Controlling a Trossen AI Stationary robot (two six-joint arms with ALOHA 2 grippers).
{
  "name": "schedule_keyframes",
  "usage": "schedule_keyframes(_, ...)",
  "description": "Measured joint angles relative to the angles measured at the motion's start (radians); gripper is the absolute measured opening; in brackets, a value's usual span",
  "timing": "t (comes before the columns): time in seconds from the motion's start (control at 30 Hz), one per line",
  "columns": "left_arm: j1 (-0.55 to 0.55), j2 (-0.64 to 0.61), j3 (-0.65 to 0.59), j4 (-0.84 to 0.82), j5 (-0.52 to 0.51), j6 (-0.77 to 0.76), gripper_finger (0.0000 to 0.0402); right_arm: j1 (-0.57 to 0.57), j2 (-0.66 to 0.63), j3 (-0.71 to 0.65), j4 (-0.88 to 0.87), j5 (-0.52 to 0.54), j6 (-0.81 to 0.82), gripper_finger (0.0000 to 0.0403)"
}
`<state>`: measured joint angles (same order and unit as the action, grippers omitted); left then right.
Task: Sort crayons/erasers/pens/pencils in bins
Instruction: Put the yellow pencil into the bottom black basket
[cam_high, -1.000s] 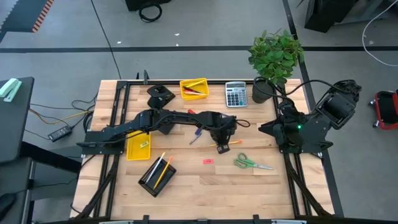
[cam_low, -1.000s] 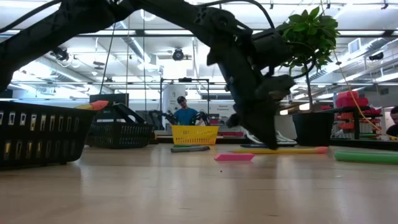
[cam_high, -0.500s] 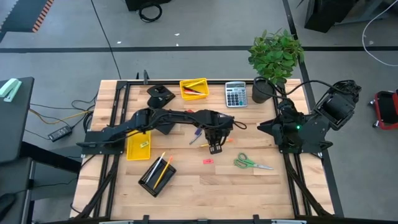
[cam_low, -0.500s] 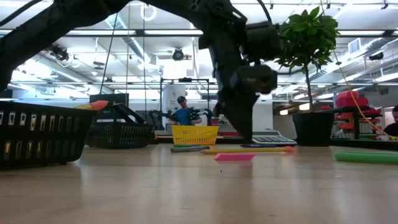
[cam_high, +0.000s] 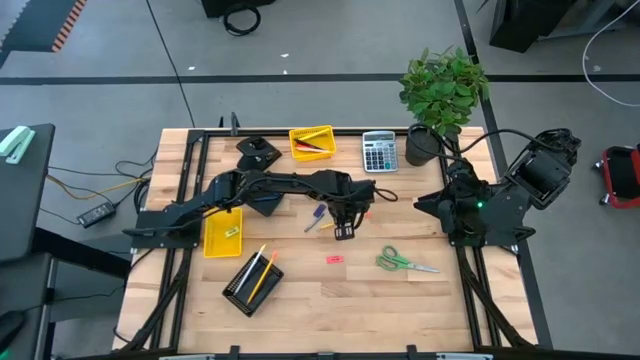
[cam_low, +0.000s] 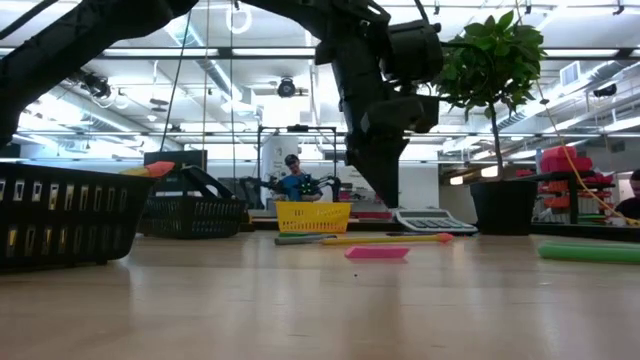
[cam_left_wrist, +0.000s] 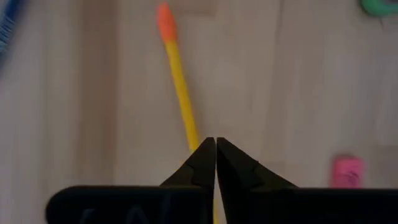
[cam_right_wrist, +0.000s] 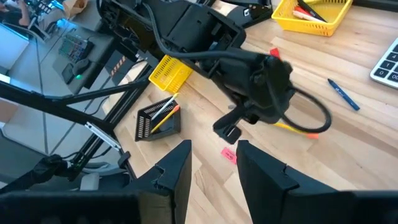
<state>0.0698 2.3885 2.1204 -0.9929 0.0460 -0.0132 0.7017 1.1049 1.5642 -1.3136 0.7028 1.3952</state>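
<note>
**Left tool pressed together over a yellow pencil at mid-tabletop**

The tabletop (cam_high: 330, 310) is a pale butcher-block slab of long wooden strips, framed by dark rails. The left arm, a chain of dark, cable-wrapped links, reaches from the left side to the middle. The right arm waits folded at the right edge beside a leafy potted plant (cam_high: 443, 90); its right tool (cam_right_wrist: 211, 163) stands spread, its two blocky black fingers apart with nothing between them.

Of the bins, one black wire-mesh tray (cam_high: 251, 283) sits near the front left with thin yellow and orange sticks in it, a flat bright yellow tray (cam_high: 222, 236) lies just behind it, and a second yellow tray (cam_high: 311, 142) stands at the rear next to a grey calculator (cam_high: 379, 152). Green-handled scissors (cam_high: 402, 263) lie front right.

The left tool (cam_left_wrist: 216, 152) has its pointed black tips pressed together. A slim yellow pencil (cam_left_wrist: 180, 90) with an orange end lies flat on the wood, running out from behind the tips; whether they pinch it I cannot tell. A small pink block eraser (cam_left_wrist: 347, 171) lies nearby.
</note>
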Motion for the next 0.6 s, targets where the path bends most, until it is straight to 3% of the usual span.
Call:
schedule_keyframes(0.33, 0.07, 0.001, -0.075, 0.147, 0.005, 0.018, 0.0123, 0.0, 0.0, 0.0, 0.0, -0.006, 0.045, 0.0133)
schedule_keyframes(0.6, 0.072, 0.003, -0.119, 0.157, 0.057, -0.051, 0.0209, 0.0, 0.0, 0.0, -0.005, -0.019, 0.023, 0.0133)
